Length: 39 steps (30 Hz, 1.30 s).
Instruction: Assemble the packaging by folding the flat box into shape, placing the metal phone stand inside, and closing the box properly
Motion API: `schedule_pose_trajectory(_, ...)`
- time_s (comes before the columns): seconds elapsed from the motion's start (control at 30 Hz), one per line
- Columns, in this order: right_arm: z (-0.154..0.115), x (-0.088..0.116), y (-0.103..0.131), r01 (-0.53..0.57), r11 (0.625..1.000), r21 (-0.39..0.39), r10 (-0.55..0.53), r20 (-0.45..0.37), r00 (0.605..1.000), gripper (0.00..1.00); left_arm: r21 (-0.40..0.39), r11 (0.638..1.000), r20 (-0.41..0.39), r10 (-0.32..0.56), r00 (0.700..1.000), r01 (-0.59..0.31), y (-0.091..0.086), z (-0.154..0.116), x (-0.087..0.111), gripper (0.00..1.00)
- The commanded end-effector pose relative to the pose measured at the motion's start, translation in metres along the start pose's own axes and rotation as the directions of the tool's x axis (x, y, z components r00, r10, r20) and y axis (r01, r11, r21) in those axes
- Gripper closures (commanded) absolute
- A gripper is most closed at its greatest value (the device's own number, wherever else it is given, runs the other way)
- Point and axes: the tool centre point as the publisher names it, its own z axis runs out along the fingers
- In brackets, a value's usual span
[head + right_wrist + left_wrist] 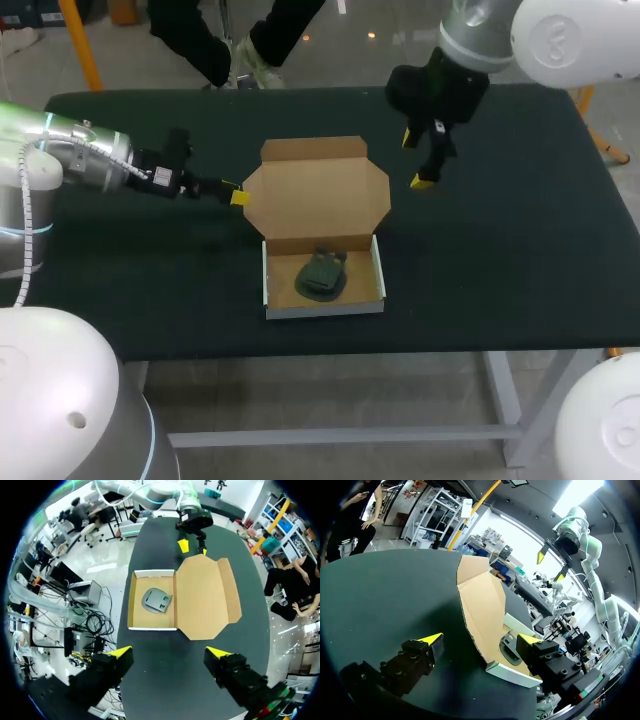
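Cloth of a dark green is seen stretched over the bench (520, 250), matt and unmarked, and reaching to its edges on every side. Near the middle of this surface a cardboard box (325, 308) is set, already folded into a shallow tray with white inner walls. Its brown lid (316, 195) is laid open on the far side of the tray, with a narrow tuck flap along the far edge and angled flaps at the sides. The metal phone stand (322, 275), dark grey, is lying inside the tray, about in its middle.

The left end effector (236, 195) is held low over the cloth at the lid's left edge. Its fingers are spread wide, and in the left wrist view the lid's side edge is seen between them; whether either finger touches the cardboard cannot be told. The right end effector (416, 160) is held above the bench just beyond the lid's right side, with fingers parted and nothing between them. From the right wrist the whole box is seen ahead of it.
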Motion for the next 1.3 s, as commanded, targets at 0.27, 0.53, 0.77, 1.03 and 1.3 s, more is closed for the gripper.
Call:
schedule_pose_trajectory(0.27,0.000,-0.006,0.006,-0.002,1.000,0.022,0.003,-0.031,1.000,0.00,-0.011,1.000,-0.177,0.025,0.984,-0.027,-0.005,0.020,0.001,0.07)
schedule_pose_trajectory(0.53,0.000,-0.005,0.007,-0.001,1.000,0.030,0.002,-0.032,0.999,0.00,-0.017,0.999,-0.204,0.034,0.978,-0.038,-0.007,0.033,0.006,0.19)
schedule_pose_trajectory(0.77,-0.001,-0.004,0.007,-0.002,0.999,0.037,0.003,-0.031,1.000,0.00,-0.011,0.998,-0.223,0.054,0.973,-0.058,-0.010,0.037,0.013,0.38)
schedule_pose_trajectory(1.03,-0.001,-0.004,0.008,-0.001,0.999,0.041,0.002,-0.031,1.000,0.00,-0.002,0.997,-0.236,0.073,0.969,-0.075,-0.012,0.039,0.021,0.51)
schedule_pose_trajectory(1.3,0.000,-0.003,0.009,0.002,0.999,0.046,0.000,-0.036,0.999,0.00,0.016,0.996,-0.239,0.085,0.967,-0.084,-0.015,0.042,0.024,0.56)
